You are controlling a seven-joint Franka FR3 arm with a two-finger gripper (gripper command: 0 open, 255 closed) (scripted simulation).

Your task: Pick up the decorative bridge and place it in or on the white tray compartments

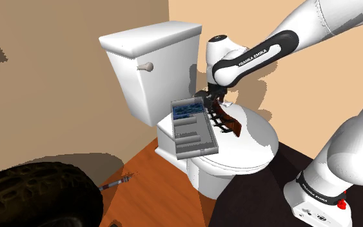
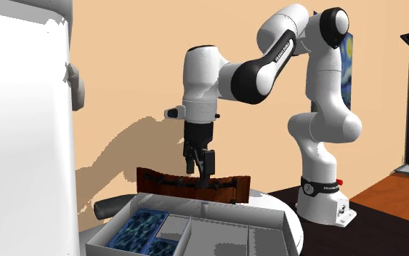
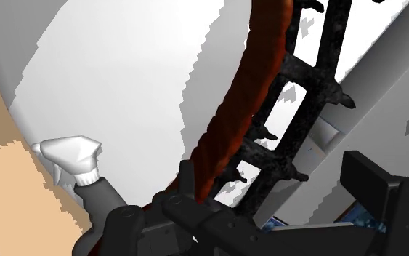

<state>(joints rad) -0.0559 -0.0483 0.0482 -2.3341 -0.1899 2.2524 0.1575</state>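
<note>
Your items, by size. White toilet [image 1: 131,64]: centre of the shoulder view, lid closed. Arm [image 2: 319,80]: reaches down over the lid. Dark pitted round mass [image 1: 31,197]: lower left of that view. Tray [image 1: 196,138]: grey-white, on the lid, one compartment patterned blue. Bridge [image 1: 228,122]: red-brown with black rungs, just beside the tray toward the frame's right, over the lid. Pincer [image 2: 200,173]: you see it apart, astride the bridge, with a gap on the tray side. Spray bottle [image 3: 72,156]: white head, dark body. Pen [image 1: 117,183]: on the floor.

one bridge [image 1: 227,121], one tray [image 1: 198,150], one toilet [image 1: 144,71], one spray bottle [image 3: 75,161]
</note>
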